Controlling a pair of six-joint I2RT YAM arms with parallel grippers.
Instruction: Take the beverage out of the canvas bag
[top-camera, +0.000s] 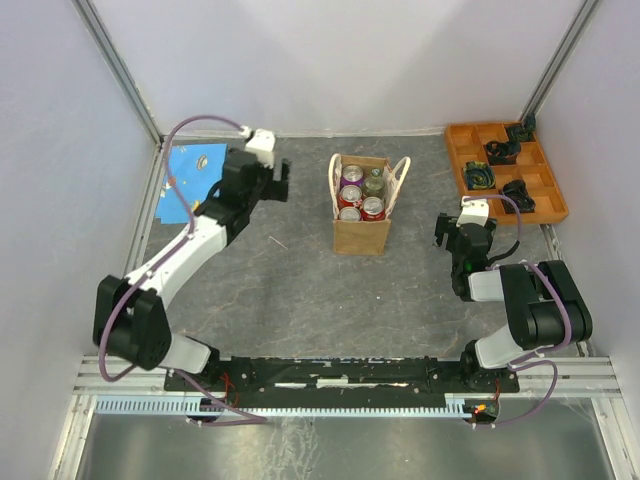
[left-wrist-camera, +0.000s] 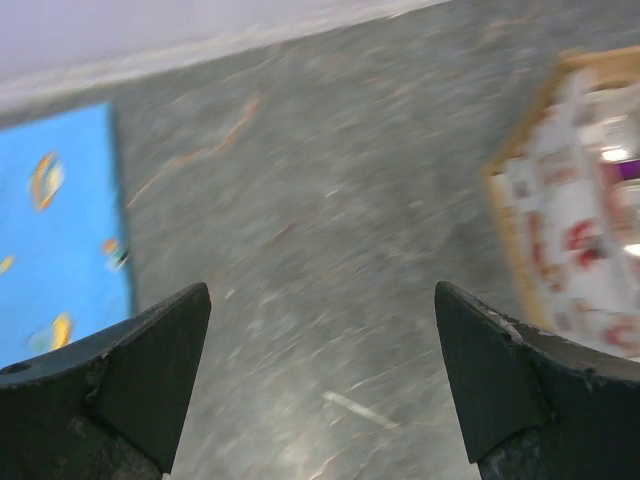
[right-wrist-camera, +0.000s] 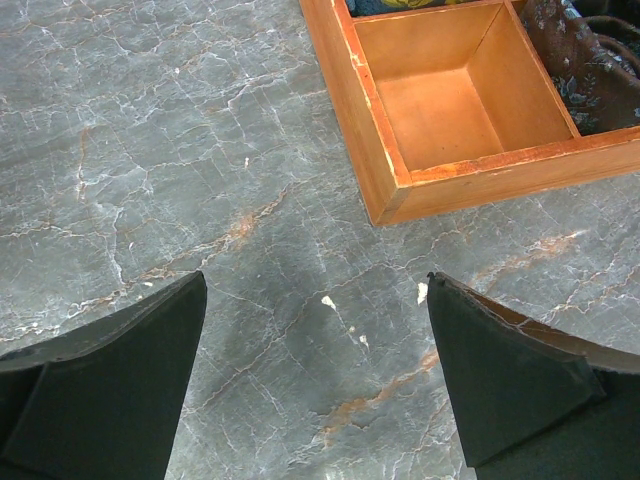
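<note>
The tan canvas bag (top-camera: 361, 232) stands upright in the middle of the table with two cream handles. Several beverage cans (top-camera: 350, 194) stand inside it, tops showing. My left gripper (top-camera: 283, 180) is open and empty, left of the bag and apart from it. In the left wrist view the left gripper (left-wrist-camera: 322, 300) hangs over bare table, with the bag's edge (left-wrist-camera: 570, 230) blurred at the right. My right gripper (top-camera: 447, 238) is open and empty to the right of the bag. The right wrist view shows the right gripper (right-wrist-camera: 315, 290) above grey marble.
An orange compartment tray (top-camera: 548, 196) with dark items sits at the back right; its corner shows in the right wrist view (right-wrist-camera: 385, 165). A blue sheet (top-camera: 190, 160) lies at the back left and shows in the left wrist view (left-wrist-camera: 60, 230). Walls close in the table.
</note>
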